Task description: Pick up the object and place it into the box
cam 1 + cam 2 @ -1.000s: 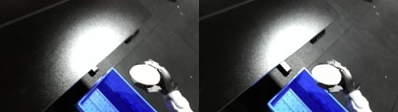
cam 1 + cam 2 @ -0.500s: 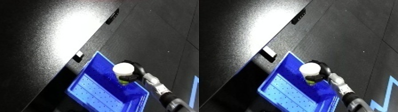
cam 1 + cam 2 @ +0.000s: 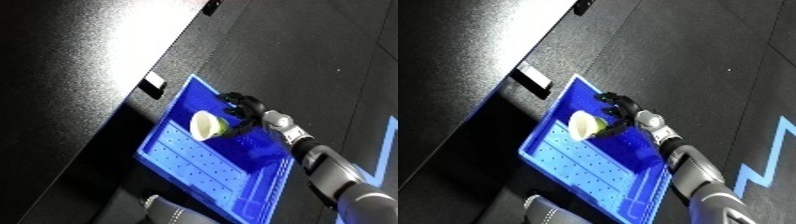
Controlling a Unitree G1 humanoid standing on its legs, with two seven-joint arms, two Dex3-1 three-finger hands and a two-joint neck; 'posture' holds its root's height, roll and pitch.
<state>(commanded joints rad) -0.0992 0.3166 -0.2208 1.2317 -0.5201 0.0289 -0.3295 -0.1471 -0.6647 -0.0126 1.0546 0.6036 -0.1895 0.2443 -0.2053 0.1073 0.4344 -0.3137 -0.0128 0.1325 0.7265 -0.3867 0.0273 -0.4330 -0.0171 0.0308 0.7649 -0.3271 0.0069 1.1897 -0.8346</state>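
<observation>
Half a second ago the cup (image 3: 207, 125) stood upright in the right hand (image 3: 244, 107); now it is tilted above the bin (image 3: 197, 172), at frame centre. Whether the fingers grip it cannot be told. Light, stiff, thin-walled: best held round its side.

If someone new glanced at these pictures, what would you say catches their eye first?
The bright blue plastic bin stands out against the dark floor beside the black table. Over the bin, a white cup with a green band lies tilted on its side. The robot's black right hand reaches in from the lower right, its fingers by the cup; whether they grip it cannot be told.
</observation>
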